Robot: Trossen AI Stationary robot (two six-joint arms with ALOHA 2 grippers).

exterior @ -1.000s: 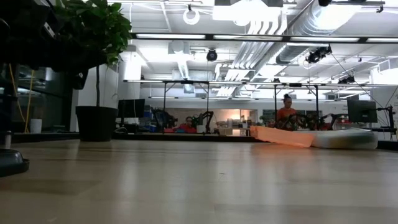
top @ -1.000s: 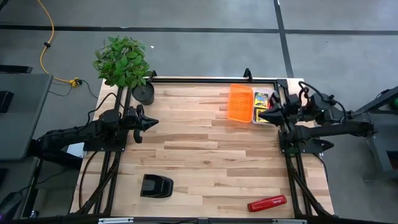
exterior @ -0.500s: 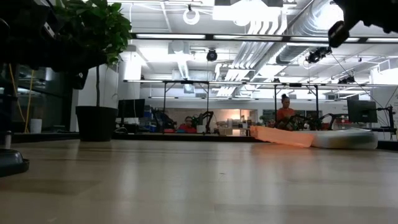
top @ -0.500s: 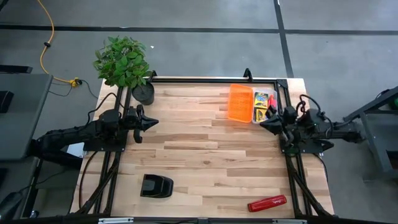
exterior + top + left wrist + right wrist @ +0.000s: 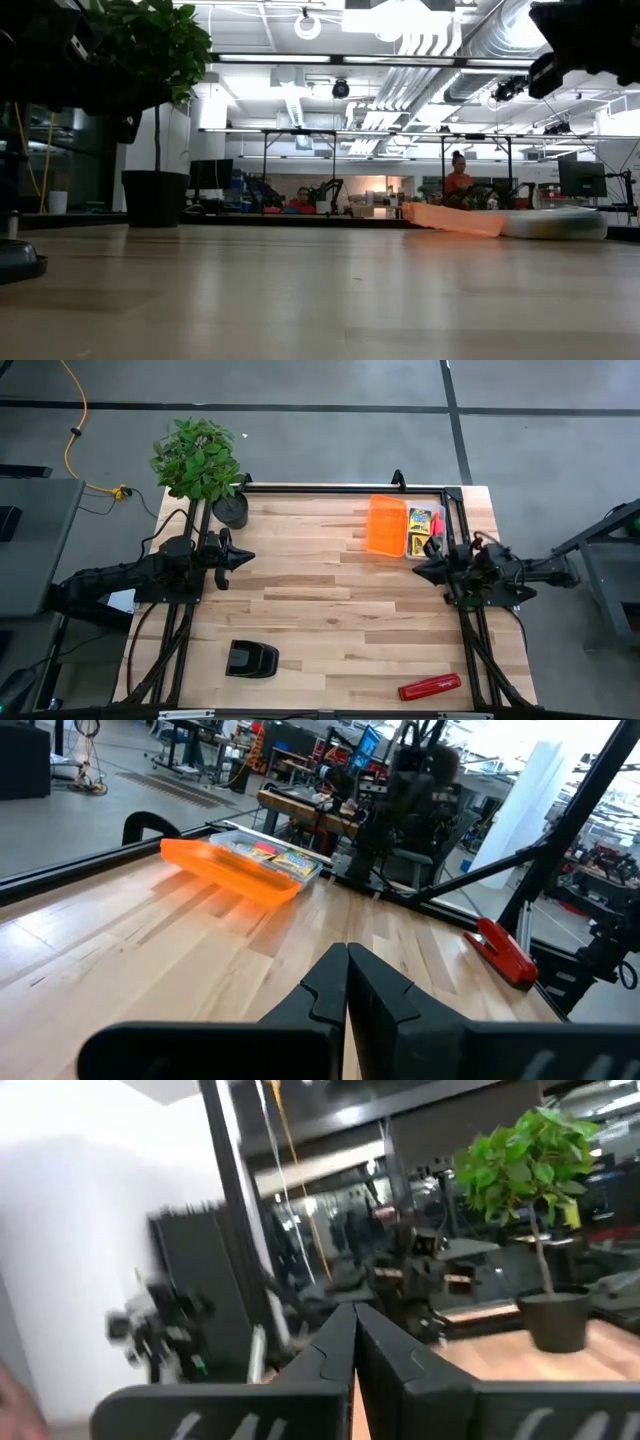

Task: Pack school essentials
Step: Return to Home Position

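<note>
Holds the right hand (image 5: 419, 568) pressed together and empty at the right edge of the table (image 5: 320, 610), just beside the open orange box (image 5: 386, 525). Holds the left hand (image 5: 245, 558) pressed together too, over the left side. Shows the crayon boxes (image 5: 421, 517) lying inside the clear tray beside that box, at the far right corner.

The wooden surface (image 5: 330, 610) is lit evenly and brightly from overhead in the high view, and shadows are kept soft. In the low view, glare is thrown by ceiling light strips (image 5: 400, 62), the potted plant (image 5: 150, 60) is left in silhouette, and a pale sheen is spread across the boards.
</note>
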